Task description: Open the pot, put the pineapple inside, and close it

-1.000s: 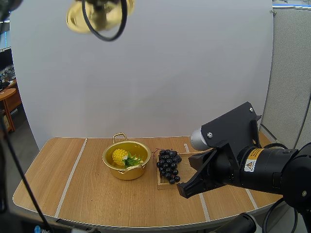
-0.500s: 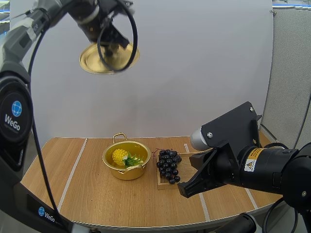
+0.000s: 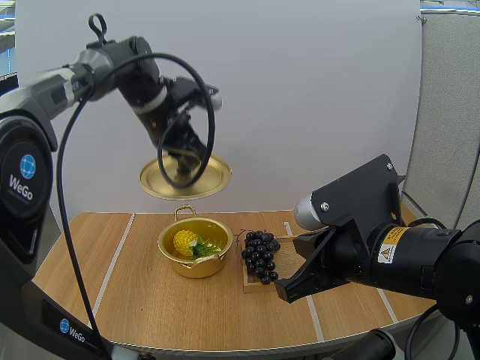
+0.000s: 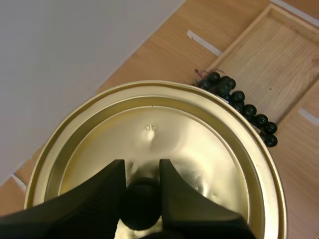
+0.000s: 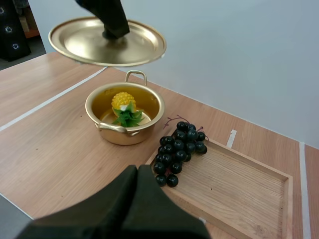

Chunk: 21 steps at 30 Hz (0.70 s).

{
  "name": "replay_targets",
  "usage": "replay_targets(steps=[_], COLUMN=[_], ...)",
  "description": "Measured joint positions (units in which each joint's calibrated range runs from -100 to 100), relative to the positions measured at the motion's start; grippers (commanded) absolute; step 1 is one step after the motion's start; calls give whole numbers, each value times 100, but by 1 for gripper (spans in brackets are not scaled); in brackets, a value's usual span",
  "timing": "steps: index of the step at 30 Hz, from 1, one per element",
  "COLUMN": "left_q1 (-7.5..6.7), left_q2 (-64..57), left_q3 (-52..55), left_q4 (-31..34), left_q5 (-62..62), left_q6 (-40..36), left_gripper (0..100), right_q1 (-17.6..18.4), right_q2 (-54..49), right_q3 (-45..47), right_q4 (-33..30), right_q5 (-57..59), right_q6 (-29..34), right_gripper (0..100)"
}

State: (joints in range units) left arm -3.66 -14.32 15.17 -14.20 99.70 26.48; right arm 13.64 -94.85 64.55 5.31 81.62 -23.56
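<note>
The lid (image 3: 185,178), pinched by its knob (image 4: 141,199) in the left gripper (image 4: 142,169), has been brought down over the pot (image 3: 196,268), where the pineapple (image 3: 185,241) already lies; only closing is judged left. The right gripper (image 5: 137,172) is held closed, empty, near the grapes (image 3: 260,255).

Left pincer (image 3: 182,156) hangs raised, clamped; right pincer (image 3: 289,291) sits low, closed.

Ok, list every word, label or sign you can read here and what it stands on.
"WeGo": white letters on the left arm's black casing.
Yellow warning sticker on the right arm's black casing: too small to read.
Stamped mark on the round gold metal lid: too blurred to read.
</note>
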Motion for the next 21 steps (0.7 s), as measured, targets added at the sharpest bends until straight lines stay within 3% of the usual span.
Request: replay_targets(steps=[11, 21], left_q1=[0, 0], left_q2=[0, 256], left_q3=[1412, 1622], left_q4=[-96, -487], left_q5=[-1744, -3386], left_q6=[407, 714], left_gripper=[0, 0], right_q1=[0, 0], right_q2=[0, 0], right_q3=[0, 0], right_q4=[0, 0], right_q5=[0, 0], right_q6=[0, 0], right_gripper=[0, 0])
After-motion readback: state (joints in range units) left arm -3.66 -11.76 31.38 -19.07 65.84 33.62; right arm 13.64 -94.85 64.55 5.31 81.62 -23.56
